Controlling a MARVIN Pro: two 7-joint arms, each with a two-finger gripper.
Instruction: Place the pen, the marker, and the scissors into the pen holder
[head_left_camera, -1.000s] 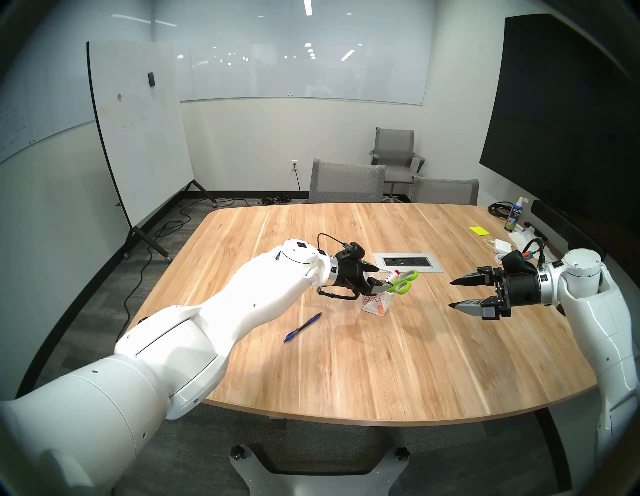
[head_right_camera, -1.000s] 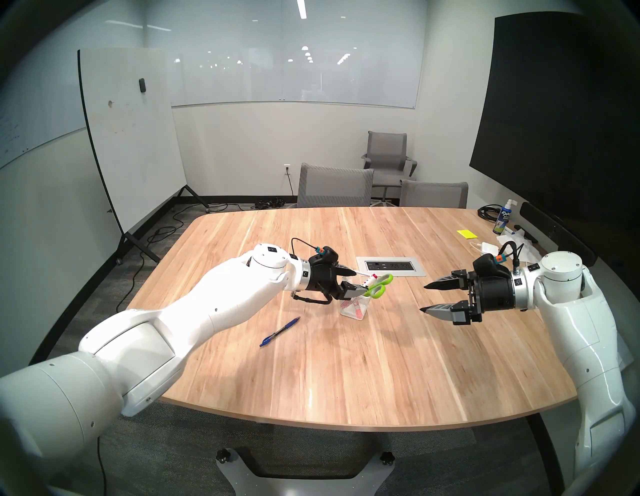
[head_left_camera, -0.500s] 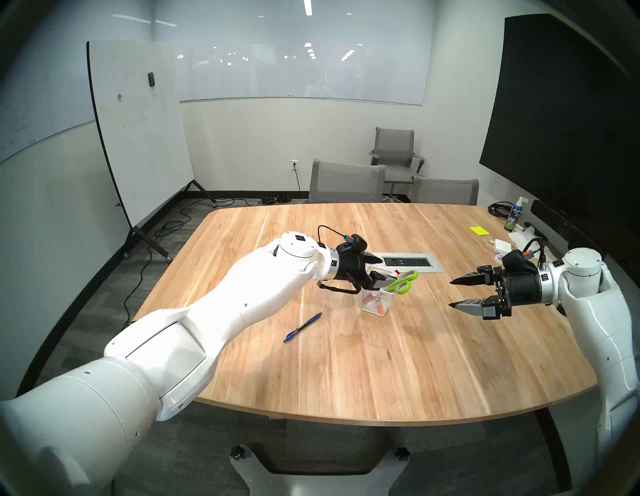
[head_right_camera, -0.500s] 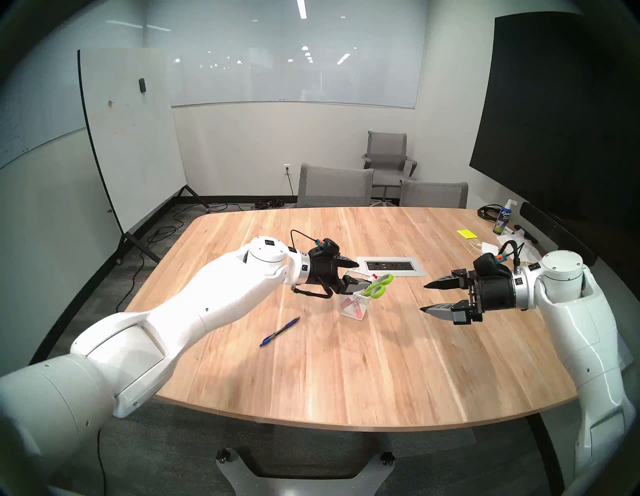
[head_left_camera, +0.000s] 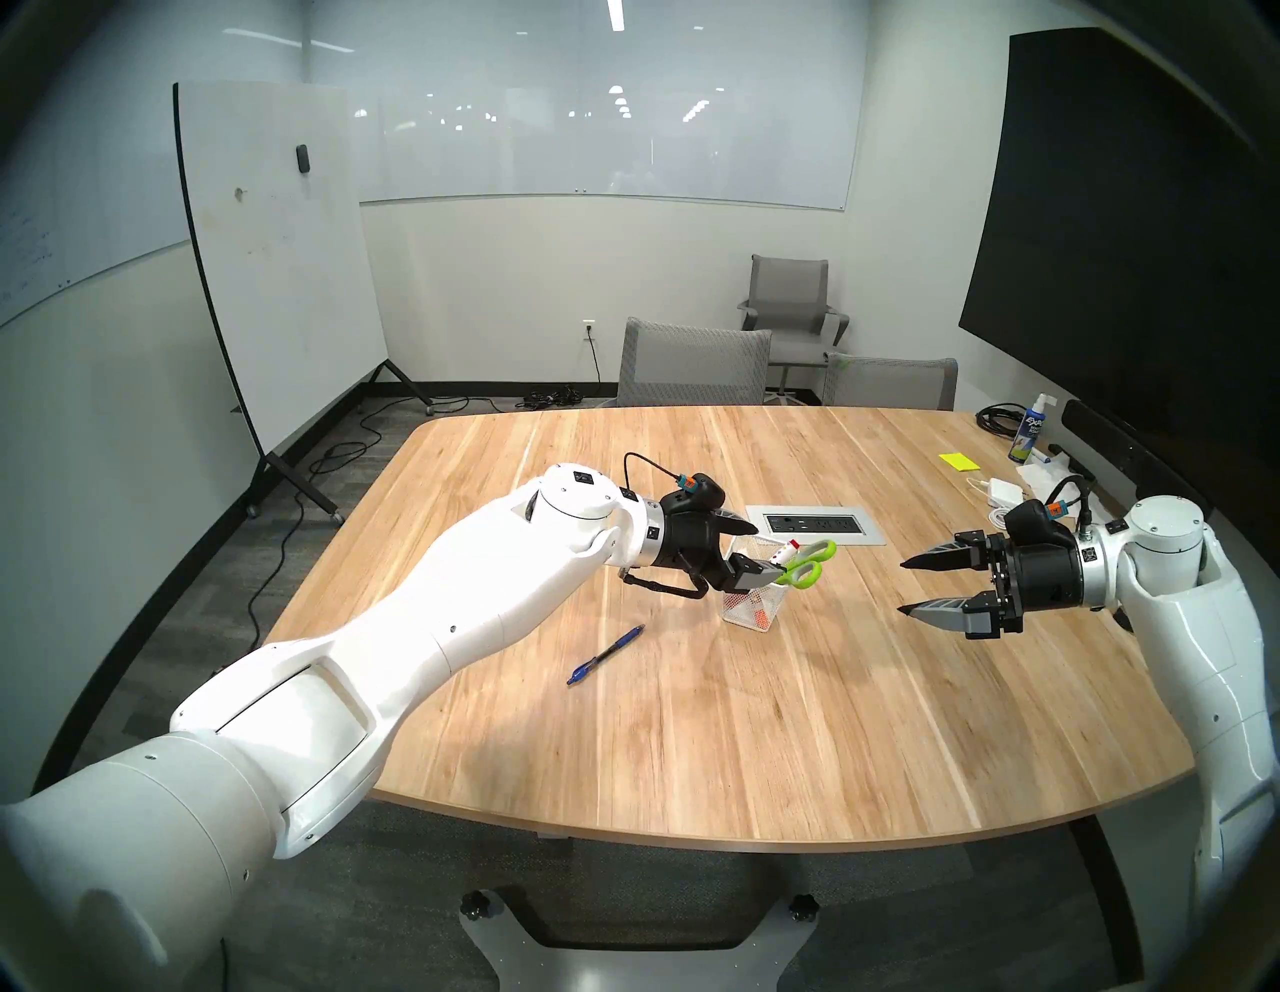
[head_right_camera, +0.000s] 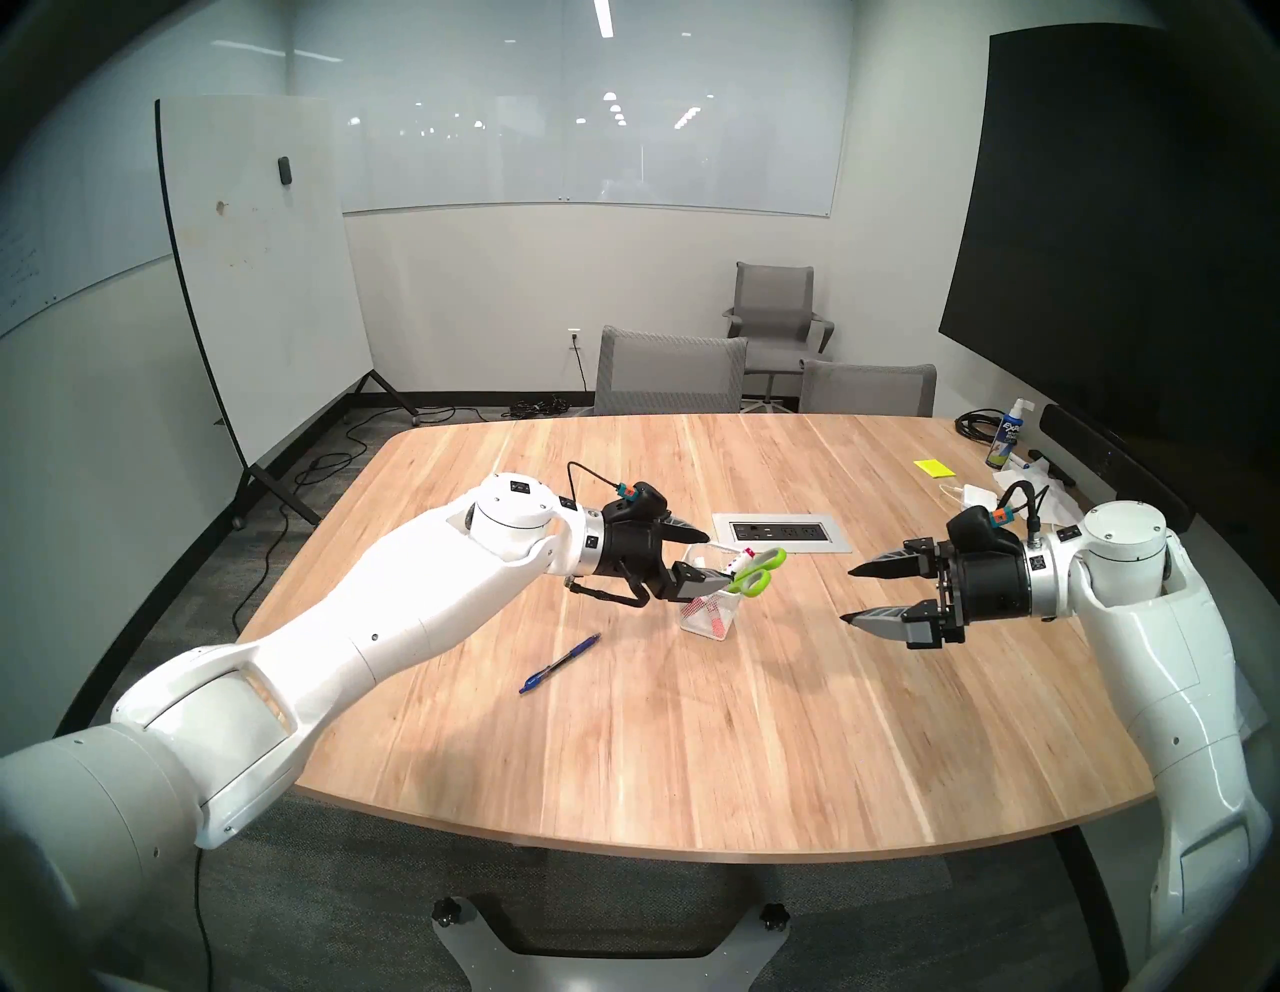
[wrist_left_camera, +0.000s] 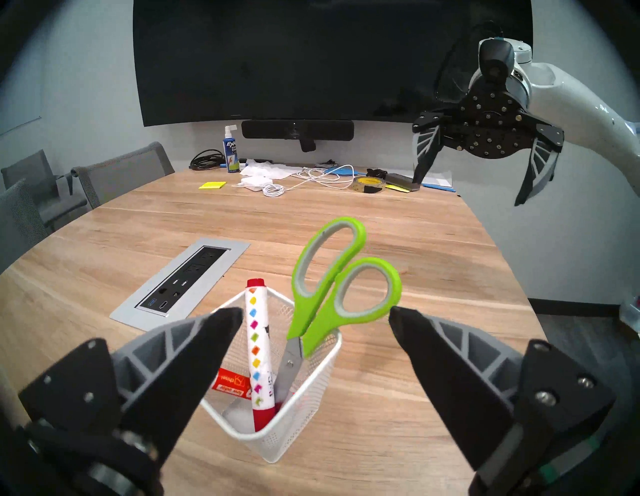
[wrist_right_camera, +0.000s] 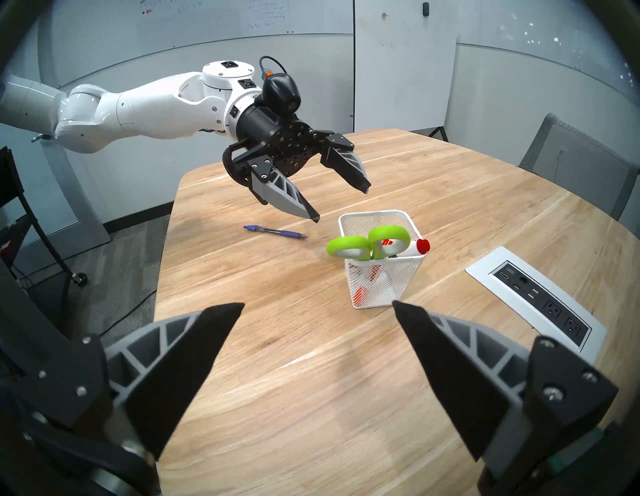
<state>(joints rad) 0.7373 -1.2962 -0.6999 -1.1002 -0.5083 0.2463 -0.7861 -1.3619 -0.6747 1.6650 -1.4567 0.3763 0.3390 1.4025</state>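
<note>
A wooden conference table (head_left_camera: 762, 727) fills the lower half of the head view, with two white robot arms reaching in from the lower left and lower right corners.

Near the centre of the frame stands the pen holder (head_left_camera: 751, 601) — a small white wire-mesh cup. The scissors (head_left_camera: 803, 562) sit in it blades down, their lime-green handles leaning out over the rim toward the right. A white marker (wrist_left_camera: 259, 350) with red ends and a row of coloured diamonds stands in the cup beside them, tilted; a second marker with a red label lies lower in the cup.

The left gripper (head_left_camera: 765, 554) hangs just left of the cup's top, its jaws spread wide and holding nothing. In the left wrist view its two dark fingertips (wrist_left_camera: 221, 325) sit on either side of the cup; the right-hand tip looks right at a scissor handle, though contact cannot be told.

The pen (head_left_camera: 606, 654) — slim and blue — lies flat on the table, below and left of the cup, well apart from it.

The right gripper (head_left_camera: 907, 587) hovers at centre right, jaws wide and empty, pointing toward the cup.

A silver power outlet panel (head_left_camera: 817, 524) is set into the table just above the cup.
</note>
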